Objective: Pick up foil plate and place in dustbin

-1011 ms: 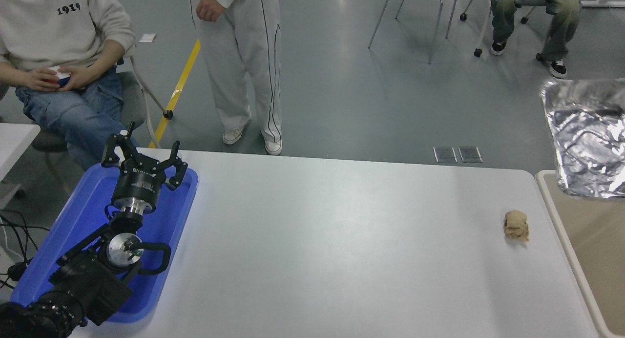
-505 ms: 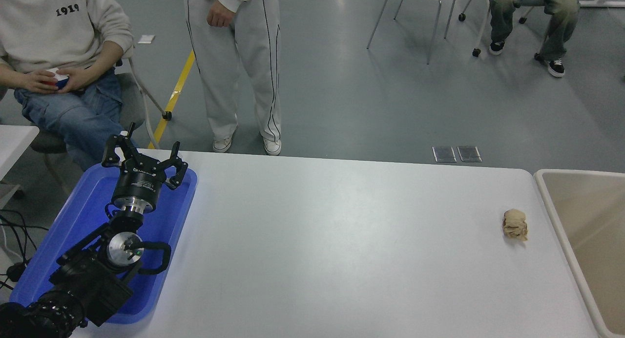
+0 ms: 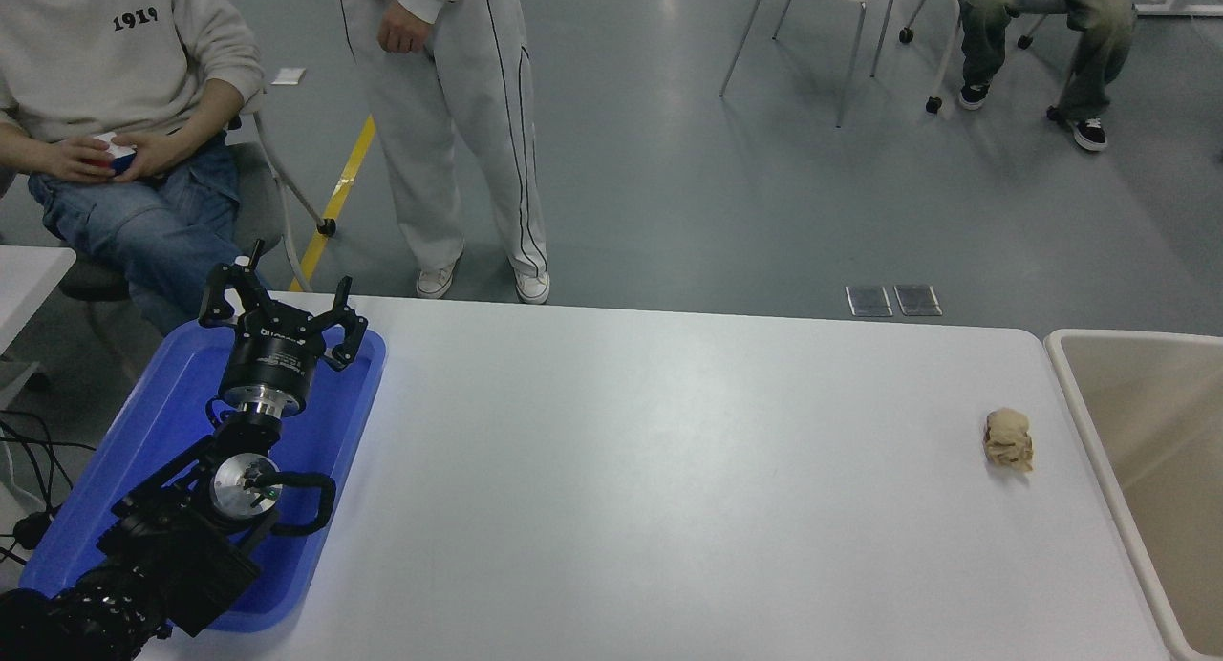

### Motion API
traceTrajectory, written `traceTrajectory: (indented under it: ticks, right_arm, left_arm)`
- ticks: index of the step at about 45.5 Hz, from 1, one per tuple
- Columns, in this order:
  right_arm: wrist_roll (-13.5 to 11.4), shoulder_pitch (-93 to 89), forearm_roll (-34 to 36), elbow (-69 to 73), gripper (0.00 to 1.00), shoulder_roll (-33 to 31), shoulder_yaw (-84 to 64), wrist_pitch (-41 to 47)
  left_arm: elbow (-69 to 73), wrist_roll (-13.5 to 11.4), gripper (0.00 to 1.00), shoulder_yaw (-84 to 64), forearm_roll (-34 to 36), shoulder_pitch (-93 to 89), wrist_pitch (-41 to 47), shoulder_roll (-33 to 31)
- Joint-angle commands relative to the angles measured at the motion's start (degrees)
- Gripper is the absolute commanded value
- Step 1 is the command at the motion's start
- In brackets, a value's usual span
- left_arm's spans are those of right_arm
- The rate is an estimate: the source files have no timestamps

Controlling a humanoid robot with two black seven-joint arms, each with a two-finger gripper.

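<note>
One left pincer [image 3: 283, 309] spread above blue tray [image 3: 115, 470].

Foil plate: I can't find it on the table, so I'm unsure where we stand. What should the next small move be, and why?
Probably none beyond a check of the dustbin. No foil plate shows on the table and the right arm is out of view, but the bin's visible part shows no foil either. The left gripper sits parked over the blue tray.
</note>
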Motion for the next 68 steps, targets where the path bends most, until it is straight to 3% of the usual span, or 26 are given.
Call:
traceTrajectory:
  ticks: [1, 10, 18, 52, 68]
  right_arm:
    - [-0.05, -19.87, 4.0, -3.46, 0.0, 0.25, 12.72, -12.56]
    - [-0.05, -29.99, 7.7, -6.54, 0.0, 1.91, 19.67, -25.39]
    - [-0.05, -38.68, 9.27, -11.44, 0.0, 5.43, 26.08, -31.72]
    - [-1.37, -61.11, 15.17, -43.01, 0.0, 23.01, 40.24, -38.85]
    - [-2.86, -64.54, 15.78, -48.55, 0.0, 28.72, 42.35, -42.19]
  left_arm:
    - [0.01, -0.05, 1.0, 0.0, 0.01, 0.0, -0.09, -0.03]
    - [0.01, -0.05, 1.0, 0.0, 0.01, 0.0, -0.09, -0.03]
    - [0.01, -0.05, 1.0, 0.0, 0.01, 0.0, -0.09, -0.03]
    - [0.01, -0.05, 1.0, 0.0, 0.01, 0.0, -0.09, -0.03]
    - [0.01, -0.05, 1.0, 0.0, 0.01, 0.0, -0.09, -0.03]
